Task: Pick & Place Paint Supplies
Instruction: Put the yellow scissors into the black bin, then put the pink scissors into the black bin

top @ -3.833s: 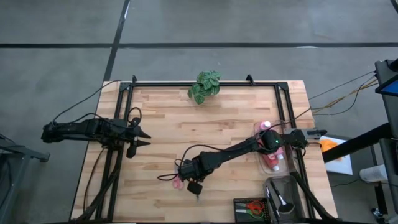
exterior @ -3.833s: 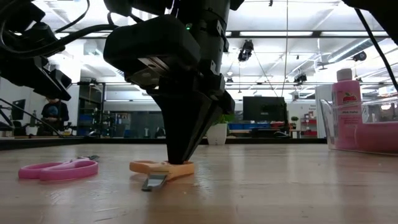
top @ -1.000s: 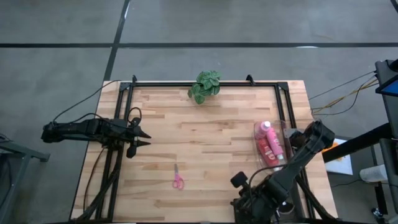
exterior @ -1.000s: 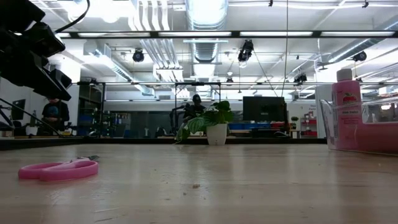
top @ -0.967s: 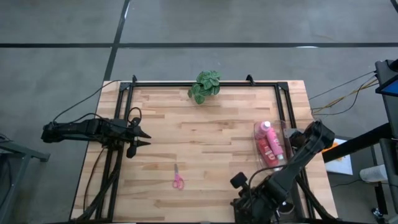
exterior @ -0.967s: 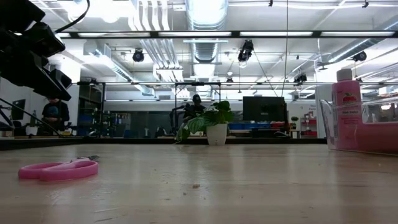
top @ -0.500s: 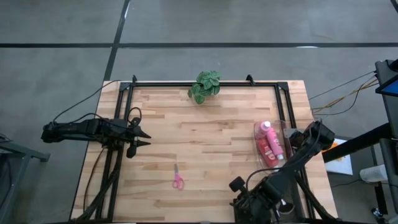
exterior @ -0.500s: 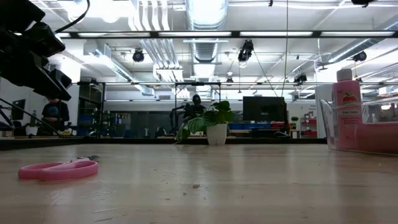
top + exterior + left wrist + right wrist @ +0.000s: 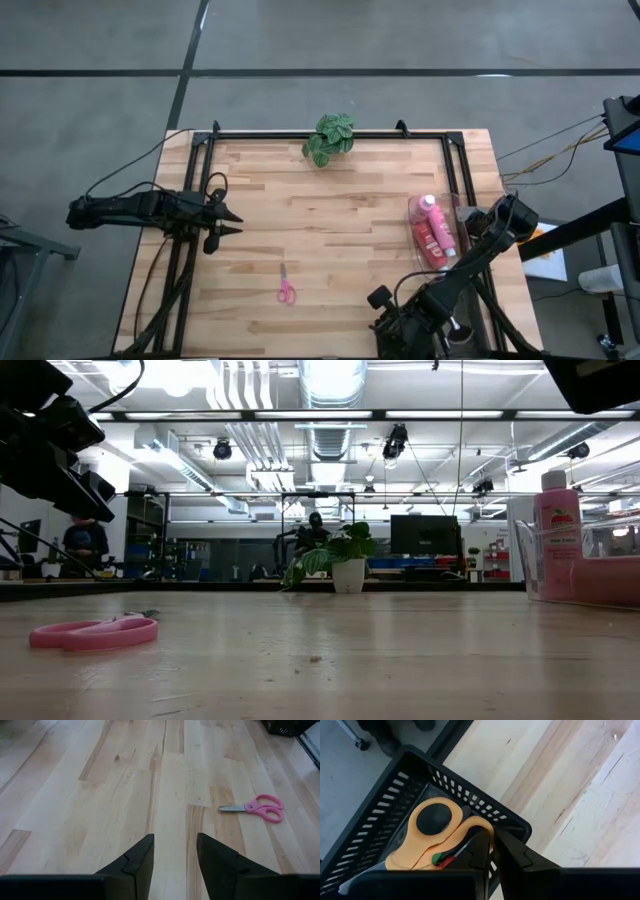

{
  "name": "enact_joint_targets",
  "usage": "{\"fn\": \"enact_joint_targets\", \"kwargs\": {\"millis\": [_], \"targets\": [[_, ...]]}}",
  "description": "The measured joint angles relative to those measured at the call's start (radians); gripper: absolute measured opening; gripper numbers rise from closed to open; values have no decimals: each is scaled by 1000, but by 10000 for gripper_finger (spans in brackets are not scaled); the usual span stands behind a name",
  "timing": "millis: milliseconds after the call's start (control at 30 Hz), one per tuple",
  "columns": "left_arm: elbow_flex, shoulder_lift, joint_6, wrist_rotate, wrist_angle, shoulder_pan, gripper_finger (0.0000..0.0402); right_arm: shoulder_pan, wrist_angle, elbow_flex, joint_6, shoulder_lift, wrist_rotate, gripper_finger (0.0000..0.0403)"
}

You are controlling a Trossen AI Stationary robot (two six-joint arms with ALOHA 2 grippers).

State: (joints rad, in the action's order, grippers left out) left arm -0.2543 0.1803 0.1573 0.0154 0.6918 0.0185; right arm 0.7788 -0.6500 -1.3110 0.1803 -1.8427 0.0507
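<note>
The right gripper (image 9: 492,845) hangs over a black slotted basket (image 9: 395,810) at the near right corner of the wooden tabletop (image 9: 340,210), its fingers pressed together on the orange-handled scissors (image 9: 437,832), which it pinches at the edge of one loop; the scissors lie partly inside the basket, with something red and green under them that cannot be made out; from the high view the right arm (image 9: 470,270) bends down along the tabletop's right side to that corner; the left gripper (image 9: 228,220) waits near the left edge, above the wood, fingers (image 9: 137,862) spread a little with nothing between them; a pair of pink scissors (image 9: 285,290) lies flat on the wood toward the near middle, well apart from both grippers; the paint supplies in sight are pink bottles (image 9: 432,232) inside a clear bin (image 9: 525,565) by the right edge, one standing upright with a white cap (image 9: 556,480), another lying on its side; a green potted plant (image 9: 328,138) stands at the far edge, near the middle.
</note>
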Motion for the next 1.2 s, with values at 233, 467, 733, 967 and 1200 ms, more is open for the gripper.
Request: {"fn": "enact_joint_targets", "kwargs": {"millis": [233, 467, 733, 967, 1200], "targets": [[0, 0, 0, 0, 0, 0, 149, 4, 1, 6, -7, 0, -6, 18], [0, 0, 0, 0, 0, 0, 149, 4, 0, 7, -45, 0, -17, 18], [0, 0, 0, 0, 0, 0, 149, 5, 1, 7, -53, 0, -25, 19], [0, 0, 0, 0, 0, 0, 149, 5, 3, 7, -52, 0, -25, 60], [0, 0, 0, 0, 0, 0, 149, 5, 4, 7, -16, 0, -25, 74]]}}
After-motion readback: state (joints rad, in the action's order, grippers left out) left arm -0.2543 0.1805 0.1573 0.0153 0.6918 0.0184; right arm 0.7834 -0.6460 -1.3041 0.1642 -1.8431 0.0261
